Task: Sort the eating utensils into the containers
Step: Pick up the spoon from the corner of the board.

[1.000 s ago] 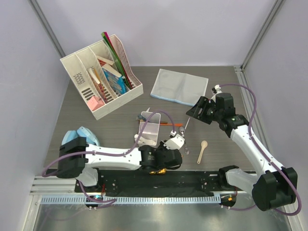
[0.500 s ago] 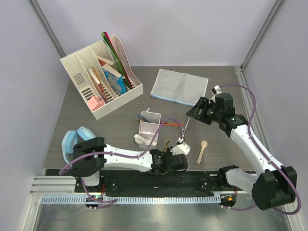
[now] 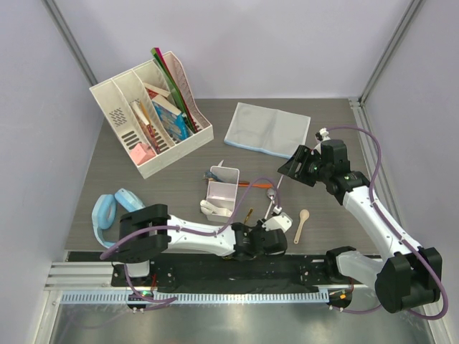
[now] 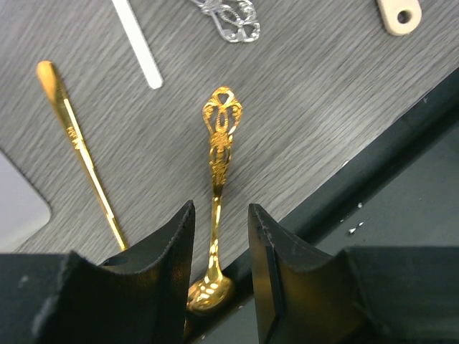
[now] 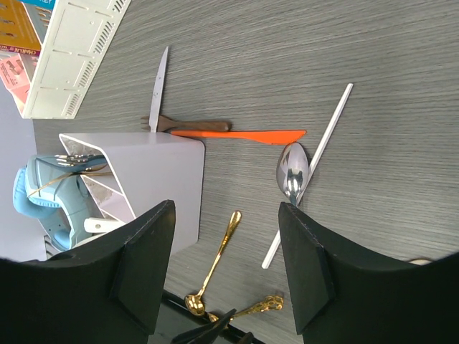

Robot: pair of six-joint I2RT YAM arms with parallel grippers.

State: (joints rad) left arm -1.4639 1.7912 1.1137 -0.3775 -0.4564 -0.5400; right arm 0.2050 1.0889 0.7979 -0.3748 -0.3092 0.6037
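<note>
At the left gripper [image 4: 220, 209]: parted to a middling width, clamped on nothing, straddling the stem of the ornate gold spoon [image 4: 221, 136] with a gap on both sides. Flat on the table for that spoon, bowl at the very near edge against the black base plate [image 4: 401, 236], filigree handle pointing far.

Wider than a second ago, and further right: then beside the near end of the compartment box [image 3: 235, 178] with jaws narrower, now past it and low along the near edge. Probably an opening-up for a pick, though a slipped grip cannot be ruled out. Either way, nothing lifted yet and nothing new in the box, with only what looks like a white soup spoon [image 3: 209, 208] in its near compartment.

Just left of the jaws, a plain gold spoon [image 4: 75, 143], also flat. Beyond, a white stick [image 4: 136, 39] and the end of a silver filigree handle [image 4: 231, 16]; far right, the tip of the wooden spoon [image 4: 398, 13].

Further out, above the right middle of the table, the right gripper [image 5: 226, 208]: wide apart, empty, unmoved through the last second. Under it, all loose near the box: a silver spoon [image 5: 292, 172], an orange-handled piece [image 5: 240, 134], a brown-handled fork [image 5: 193, 125], a silver knife [image 5: 161, 72].
</note>
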